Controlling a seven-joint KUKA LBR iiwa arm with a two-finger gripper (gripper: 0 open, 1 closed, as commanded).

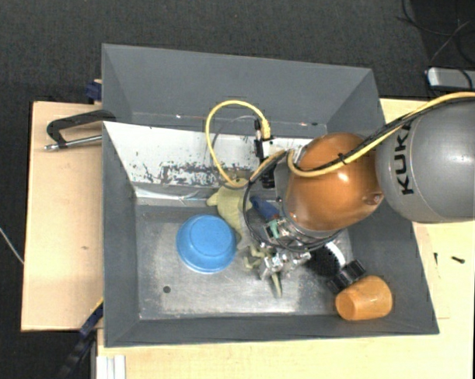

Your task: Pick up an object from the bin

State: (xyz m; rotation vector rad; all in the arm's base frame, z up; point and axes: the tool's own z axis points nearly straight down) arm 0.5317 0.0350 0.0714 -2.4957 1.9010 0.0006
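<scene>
Our gripper (275, 273) hangs low just right of the blue bowl (208, 243), the nearest thing in the bin (145, 286); whether it is spread or closed, we cannot tell.

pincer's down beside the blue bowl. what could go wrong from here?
1. The pincer sits low between the blue bowl and the orange rounded thing; a sideways move could just shove either aside.
2. The pale yellow thing lies against the bowl near the wrist, so it may snag.
</scene>
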